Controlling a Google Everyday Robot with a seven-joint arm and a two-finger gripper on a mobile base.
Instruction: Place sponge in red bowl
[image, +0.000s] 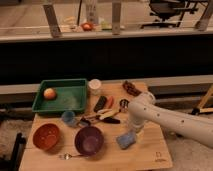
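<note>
Gripper (135, 130) is at the end of the white arm (170, 120) that reaches in from the right. It points down over the right half of the wooden table (150, 156), and we cannot tell whether it is apart or together. The blue sponge (125, 140) lies flat on the table just below and left of the gripper. It is very close, but we cannot tell if they touch. The sponge is outside every container. Left of the sponge is the purple bowl (89, 140), upright, and we see only its own dark inside. A spoon (70, 156) lies on the table in front of it, at the near edge. Further left is the red bowl (46, 136), upright near the front left corner, well apart from the sponge, with only its inner wall showing. A small blue cup (68, 118) stands between the two bowls and the green tray (60, 82), and we cannot see what it holds. The green tray sits at the back left with one apple (49, 93) in its left part. A white cup (94, 86) stands just right of the tray, its contents not visible. A cluster of utensils (106, 115) lies in the middle of the table, between the tray and the arm; we see dark and red handles but cannot name each one. A dark brown item (131, 88) lies at the back right of the table, too blurred for us to identify.
</note>
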